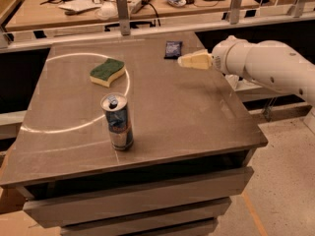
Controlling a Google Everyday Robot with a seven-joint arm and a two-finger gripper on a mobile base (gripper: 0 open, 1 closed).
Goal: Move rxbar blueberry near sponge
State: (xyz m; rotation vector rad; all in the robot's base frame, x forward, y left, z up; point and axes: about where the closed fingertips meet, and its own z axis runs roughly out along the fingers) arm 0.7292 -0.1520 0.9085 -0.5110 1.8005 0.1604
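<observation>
Your bar [173, 48] lies flat at the far edge of the table [197, 117], right of centre, a small dark navy wrapper with its long side running away from you. Just to its right you see the gripper [183, 61], its pale tip pointing left at the bar's near corner, close to it but with a sliver of tabletop between them. It shows to you as one cream wedge, so you cannot tell whether it is spread or pressed together. Nothing is held in it, and it touches nothing you can see. The white arm [266, 65] behind it reaches in from the right, over the table's right edge.

The sponge [107, 72] sits well to the left of the bar, green side up, resting on a thin white ring [74, 127] drawn across the left half of the top. An upright can [117, 122] with its tab open stands nearer you, just outside that ring, well apart from both bar and sponge. Behind the table runs a rail [147, 31], and past it a cluttered bench [74, 6]
</observation>
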